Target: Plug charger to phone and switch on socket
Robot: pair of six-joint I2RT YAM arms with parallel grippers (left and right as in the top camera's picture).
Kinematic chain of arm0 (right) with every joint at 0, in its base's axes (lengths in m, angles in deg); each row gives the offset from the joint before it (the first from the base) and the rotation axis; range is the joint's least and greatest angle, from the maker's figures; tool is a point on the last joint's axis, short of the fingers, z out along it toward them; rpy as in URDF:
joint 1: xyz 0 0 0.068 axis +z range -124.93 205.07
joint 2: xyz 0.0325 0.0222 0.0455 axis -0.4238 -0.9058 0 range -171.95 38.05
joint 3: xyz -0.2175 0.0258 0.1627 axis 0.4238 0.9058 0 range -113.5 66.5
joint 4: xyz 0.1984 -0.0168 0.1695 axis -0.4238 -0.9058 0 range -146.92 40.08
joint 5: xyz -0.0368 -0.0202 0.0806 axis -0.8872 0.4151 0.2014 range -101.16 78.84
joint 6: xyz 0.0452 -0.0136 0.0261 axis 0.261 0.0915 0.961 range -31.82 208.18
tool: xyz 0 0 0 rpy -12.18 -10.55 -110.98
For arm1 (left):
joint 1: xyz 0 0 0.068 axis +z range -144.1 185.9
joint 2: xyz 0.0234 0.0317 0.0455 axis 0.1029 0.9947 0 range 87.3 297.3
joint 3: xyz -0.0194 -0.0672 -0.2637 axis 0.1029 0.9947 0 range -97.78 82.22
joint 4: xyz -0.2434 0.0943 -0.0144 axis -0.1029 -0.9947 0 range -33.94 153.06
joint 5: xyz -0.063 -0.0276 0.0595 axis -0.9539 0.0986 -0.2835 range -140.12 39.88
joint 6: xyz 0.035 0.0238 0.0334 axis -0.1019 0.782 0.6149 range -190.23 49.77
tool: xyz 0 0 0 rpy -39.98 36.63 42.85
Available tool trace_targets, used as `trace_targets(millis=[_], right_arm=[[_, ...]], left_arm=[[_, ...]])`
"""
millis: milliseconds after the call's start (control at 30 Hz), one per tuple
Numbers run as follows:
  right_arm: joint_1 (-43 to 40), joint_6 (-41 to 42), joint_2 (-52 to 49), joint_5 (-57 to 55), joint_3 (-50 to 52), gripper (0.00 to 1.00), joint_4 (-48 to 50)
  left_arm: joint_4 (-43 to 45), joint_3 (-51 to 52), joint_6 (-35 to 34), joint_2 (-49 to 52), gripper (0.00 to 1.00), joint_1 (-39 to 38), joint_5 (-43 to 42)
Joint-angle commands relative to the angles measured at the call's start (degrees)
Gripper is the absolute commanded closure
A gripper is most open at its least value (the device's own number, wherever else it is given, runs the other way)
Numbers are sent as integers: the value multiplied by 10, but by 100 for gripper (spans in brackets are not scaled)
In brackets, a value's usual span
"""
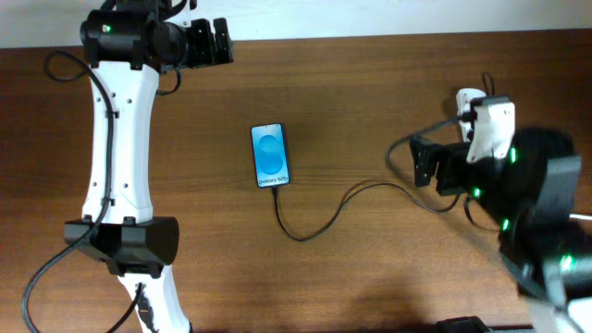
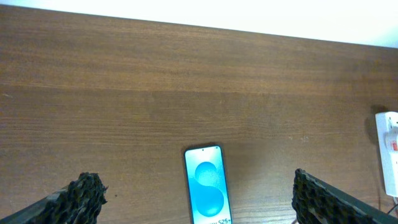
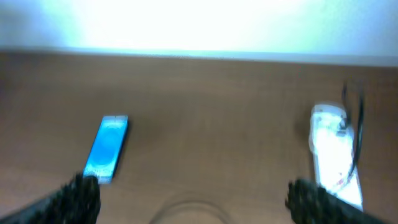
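Note:
The phone (image 1: 270, 155) lies flat mid-table, blue screen up; it also shows in the left wrist view (image 2: 207, 185) and the right wrist view (image 3: 107, 148). The thin black charger cable (image 1: 319, 217) runs from the phone's near end in a curve toward the right arm; its tip sits at the phone's bottom edge. The white socket (image 1: 469, 100) is mostly hidden under the right arm; it also shows in the left wrist view (image 2: 388, 144) and the right wrist view (image 3: 333, 149). My left gripper (image 2: 199, 202) is open, high at the table's far left. My right gripper (image 3: 194, 199) is open, beside the socket.
The wooden table (image 1: 370, 111) runs to a white wall edge at the back. The left arm's white body (image 1: 120, 166) stands along the left side. The right arm's black wrist (image 1: 546, 231) fills the lower right side.

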Motion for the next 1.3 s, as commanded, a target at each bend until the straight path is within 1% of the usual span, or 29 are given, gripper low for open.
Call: trace_targets(millis=[0,67,200,367,500,567,700,1267], right_arm=[[1,-27,135,-18,188,2,151],[1,-27,233,-34,322,2,295],[1,-27,369,-35,492,2,450],[1,-27,452,-35,608,2,519],[1,-27,498,-35,643,2,513],[1,-27,519,-36,643,2,462],[1,-26,518,-38,643,2,371],[1,-26,518,-46,643,2,372]], left_arm=[[-1,-2,1,0,0,0,4],[-1,-2,1,0,1,0,4],[-1,-2,1,0,1,0,4],[-1,-2,1,0,1,0,4],[-1,-2,1,0,1,0,4],[-1,-2,1,0,1,2,4],[-1,-2,1,0,1,0,4],[-3,-2,1,0,1,1,4]])
